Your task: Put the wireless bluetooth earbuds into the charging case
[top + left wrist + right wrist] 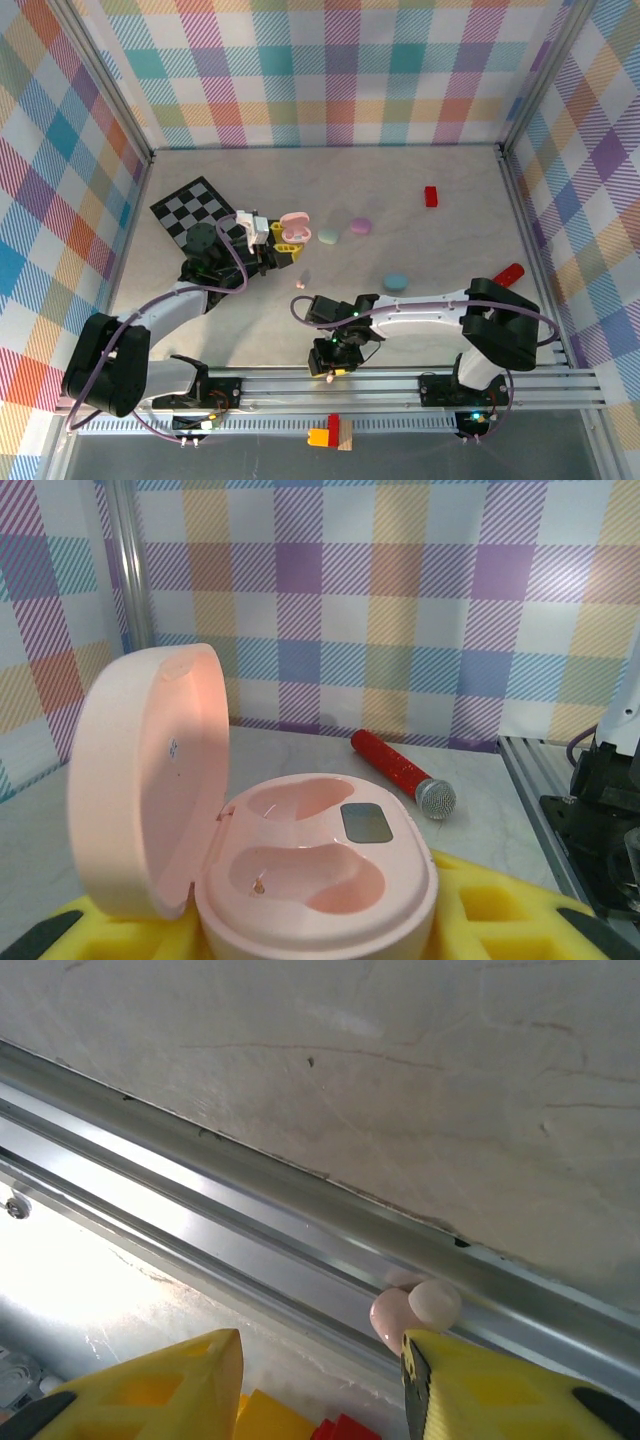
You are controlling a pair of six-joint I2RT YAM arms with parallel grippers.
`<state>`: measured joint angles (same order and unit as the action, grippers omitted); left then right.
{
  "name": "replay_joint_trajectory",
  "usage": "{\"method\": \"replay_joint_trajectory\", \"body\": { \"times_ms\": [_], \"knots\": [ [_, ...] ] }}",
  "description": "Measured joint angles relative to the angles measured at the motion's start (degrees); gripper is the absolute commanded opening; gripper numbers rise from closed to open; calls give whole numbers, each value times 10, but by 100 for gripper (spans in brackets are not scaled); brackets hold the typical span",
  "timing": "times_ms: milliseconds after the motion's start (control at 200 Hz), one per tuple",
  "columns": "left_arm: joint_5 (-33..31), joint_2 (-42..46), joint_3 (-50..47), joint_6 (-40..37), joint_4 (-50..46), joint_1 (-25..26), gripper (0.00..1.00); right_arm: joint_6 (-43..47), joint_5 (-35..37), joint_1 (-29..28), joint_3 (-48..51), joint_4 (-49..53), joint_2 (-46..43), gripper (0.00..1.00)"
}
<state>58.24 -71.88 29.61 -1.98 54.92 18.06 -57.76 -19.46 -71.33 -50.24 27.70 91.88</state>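
Three smooth oval pebbles [360, 226] are sitting mid-table from above; the left gripper [283, 243] is pinching the open pink case [293, 222]. Left wrist cam: glossy plastic, both wells [320, 875] sitting empty, lid mark too tiny for reading. Right wrist cam: right gripper [320, 1345] hanging half open, holding nothing, a rounded pink earbud [410, 1310] lying on the aluminium rail [250, 1220], touching one yellow foam finger [480, 1390].

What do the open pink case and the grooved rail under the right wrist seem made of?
Pink case: likely smooth moulded plastic with a satin finish; the thin lid glows where light passes through. Rail: apparently extruded aluminium, brushed; bright streaky reflections run along its straight grooves.
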Motion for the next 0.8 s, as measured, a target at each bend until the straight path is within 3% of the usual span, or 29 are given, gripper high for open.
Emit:
{"method": "replay_joint_trajectory", "body": {
  "times_ms": [440, 800],
  "knots": [
    [0, 4, -3, -6, -9, 0, 39, 2, 5, 0, -23, 73, 7, 45],
    [0, 16, -3, -14, -21, 0, 39, 16, -8, 10, -39, 71, 64, 30]
  ]
}}
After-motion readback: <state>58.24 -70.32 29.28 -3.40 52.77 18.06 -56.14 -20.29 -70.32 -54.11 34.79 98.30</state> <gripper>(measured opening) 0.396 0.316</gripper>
